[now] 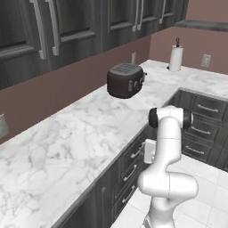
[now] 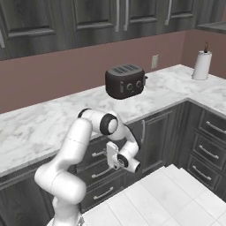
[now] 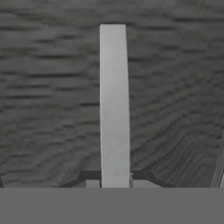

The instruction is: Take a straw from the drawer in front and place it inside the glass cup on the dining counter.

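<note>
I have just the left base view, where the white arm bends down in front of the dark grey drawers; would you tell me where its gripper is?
Observer: In the hand view, the gripper sits on a silver bar handle, one dark fingertip on each side of it.
Operator: Thank you. Which front does that handle belong to?
Observer: In the right base view, the hand is level with the uppermost dark grey wood-grain drawer of the stack under the white marble wall counter.
Operator: Is that drawer open at all?
Observer: Not yet; from the right its front looks flush with the fronts below it.
</note>
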{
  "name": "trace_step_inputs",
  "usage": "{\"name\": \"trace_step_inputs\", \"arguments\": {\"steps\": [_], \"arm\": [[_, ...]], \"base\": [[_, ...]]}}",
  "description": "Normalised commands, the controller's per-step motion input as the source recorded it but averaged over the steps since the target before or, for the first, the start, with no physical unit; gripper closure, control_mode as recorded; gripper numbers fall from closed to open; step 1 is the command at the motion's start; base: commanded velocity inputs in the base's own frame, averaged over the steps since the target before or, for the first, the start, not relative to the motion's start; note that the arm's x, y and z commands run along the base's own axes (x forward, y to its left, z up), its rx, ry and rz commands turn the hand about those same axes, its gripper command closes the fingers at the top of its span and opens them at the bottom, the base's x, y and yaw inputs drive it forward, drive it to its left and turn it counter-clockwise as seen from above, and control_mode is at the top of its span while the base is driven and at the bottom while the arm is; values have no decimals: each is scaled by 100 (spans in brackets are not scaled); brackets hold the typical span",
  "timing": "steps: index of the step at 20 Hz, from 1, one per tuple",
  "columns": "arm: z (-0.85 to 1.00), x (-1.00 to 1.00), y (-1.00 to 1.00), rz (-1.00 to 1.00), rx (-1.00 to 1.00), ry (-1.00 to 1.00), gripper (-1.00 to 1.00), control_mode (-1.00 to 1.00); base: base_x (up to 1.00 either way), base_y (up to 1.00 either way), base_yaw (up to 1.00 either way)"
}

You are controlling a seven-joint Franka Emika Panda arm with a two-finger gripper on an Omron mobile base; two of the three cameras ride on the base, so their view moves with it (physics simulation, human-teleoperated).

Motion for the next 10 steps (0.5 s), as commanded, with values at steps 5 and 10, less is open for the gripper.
{"name": "trace_step_inputs", "arguments": {"steps": [5,10], "arm": [[5,-47,-100,0,6,0,100,-100],[2,-59,-100,0,7,0,100,-100]], "base": [[0,0,0],[0,0,0]]}}
